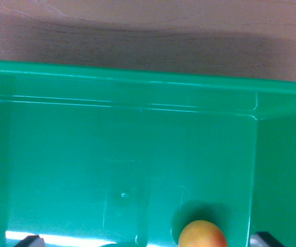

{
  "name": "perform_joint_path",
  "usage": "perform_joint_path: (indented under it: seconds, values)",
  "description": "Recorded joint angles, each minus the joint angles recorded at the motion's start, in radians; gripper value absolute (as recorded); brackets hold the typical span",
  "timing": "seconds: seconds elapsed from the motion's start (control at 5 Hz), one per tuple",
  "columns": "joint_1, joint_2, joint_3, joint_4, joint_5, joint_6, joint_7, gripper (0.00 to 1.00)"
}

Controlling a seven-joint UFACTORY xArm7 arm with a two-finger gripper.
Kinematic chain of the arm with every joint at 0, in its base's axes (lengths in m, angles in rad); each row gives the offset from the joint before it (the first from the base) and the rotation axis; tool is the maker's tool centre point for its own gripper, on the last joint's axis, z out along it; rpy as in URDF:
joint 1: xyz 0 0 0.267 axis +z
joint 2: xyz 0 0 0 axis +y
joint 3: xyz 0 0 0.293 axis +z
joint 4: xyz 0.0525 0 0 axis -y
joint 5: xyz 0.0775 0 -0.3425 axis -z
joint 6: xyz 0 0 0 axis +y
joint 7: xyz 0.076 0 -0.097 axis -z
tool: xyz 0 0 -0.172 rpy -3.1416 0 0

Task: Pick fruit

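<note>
Only the two tips of the tool (146, 241) show, one dark tip at the bottom left edge of the wrist view and one at the bottom right. They stand wide apart, so the tool is released and grasps nothing. Between them, nearer the right tip but not touching it, lies the fruit (203, 234), a round yellow-orange piece with a reddish blush, cut off by the lower edge of the view. It rests on the floor of a green bin (137, 82), close to the bin's wall on the wrist view's right. The rest of the bin floor in view is bare, with a bright strip of glare along the bottom left. Beyond the far rim lies the wooden desk (137, 31), partly in shadow.

As for progress, the pick looks not yet done: the fruit sits free on the bin floor and neither tip touches it. What is left, as I judge it, is to centre the tool over the fruit, come down around it, clench and lift it out.
</note>
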Motion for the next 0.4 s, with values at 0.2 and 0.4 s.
perform_joint_path:
  seconds: [0.2,0.4]
  values:
    - [-0.0052,0.008,-0.008,-0.042,-0.013,-0.044,-0.014,0.0]
    - [-0.0052,0.008,-0.008,-0.042,-0.013,-0.044,-0.014,0.0]
